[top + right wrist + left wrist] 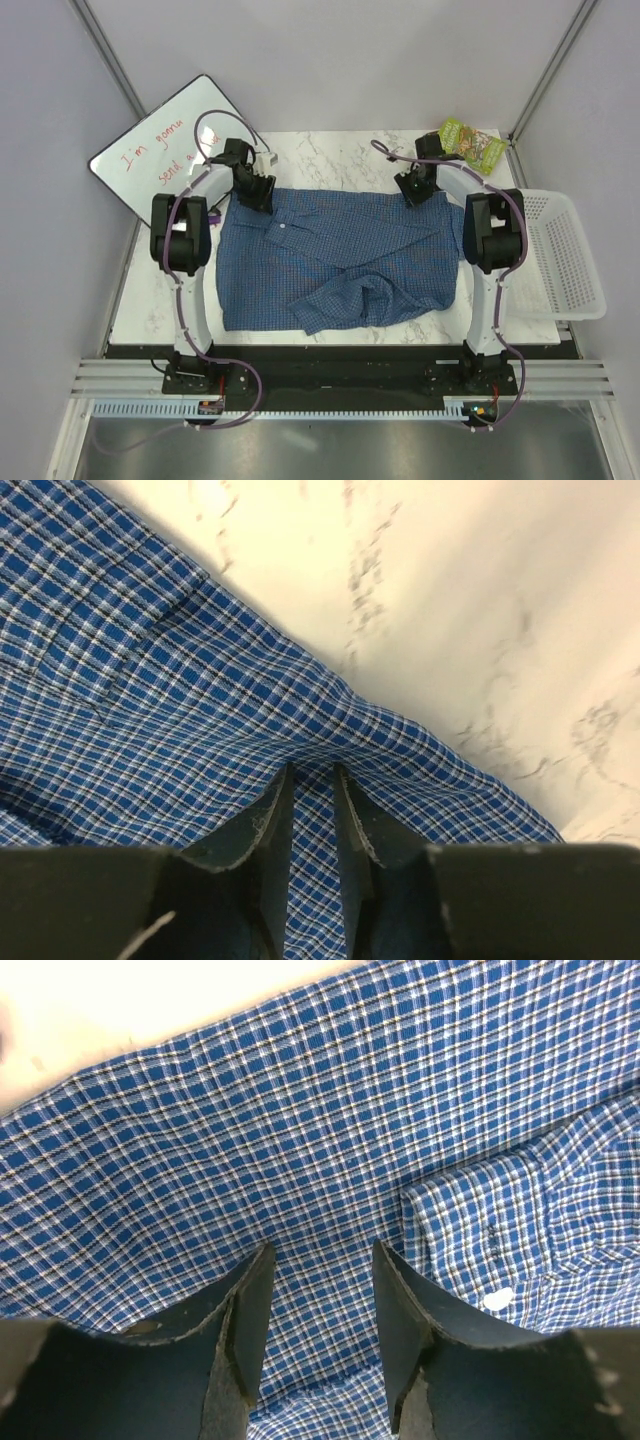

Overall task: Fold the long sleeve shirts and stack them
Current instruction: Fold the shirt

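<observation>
Across the white marble table lies the blue checked shirt, spread wide and covering most of the surface between the two arms. Its body lies fairly flat. One long sleeve is drawn over the front and sits bunched in a rumpled heap near the near edge. A sleeve cuff is towards the far left, with a small white button showing beside it in the left wrist view.

The left end effector is at the shirt's far left corner. Seen from its own camera, the left end effector is released: its jaws stand apart, and the cloth between them lies flat and ungripped, with the shirt's edge and bare table beyond.

The right end effector is at the far right edge of the shirt. In its wrist view the right end effector is opening at the shirt: the jaws are drawn close, a narrow strip of checked cloth shows between them, and creases run in towards the tips. The hem runs just beyond, with marble past it.

A white mesh basket hangs off the table's right side. A whiteboard with red writing leans at the far left, and a green snack packet lies at the far right corner.
</observation>
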